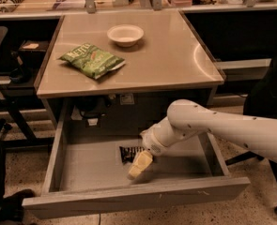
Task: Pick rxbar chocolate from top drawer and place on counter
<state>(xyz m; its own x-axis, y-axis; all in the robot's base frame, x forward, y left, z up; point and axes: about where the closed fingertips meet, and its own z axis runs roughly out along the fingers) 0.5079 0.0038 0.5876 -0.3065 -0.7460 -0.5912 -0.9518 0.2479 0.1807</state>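
Down inside the wide, shallow grey top drawer the cream-coloured two-finger gripper is seen, angled toward the floor. The small black-wrapped rxbar chocolate is found flat on that floor just behind the gripper, toward the drawer's back, partly hidden by the wrist. Contact cannot be judged, but the gripper is open and holds nothing. The glossy beige-grey counter is seen above it.

The gripper, down in the top drawer, covers part of the rxbar chocolate — arm cropped at right.
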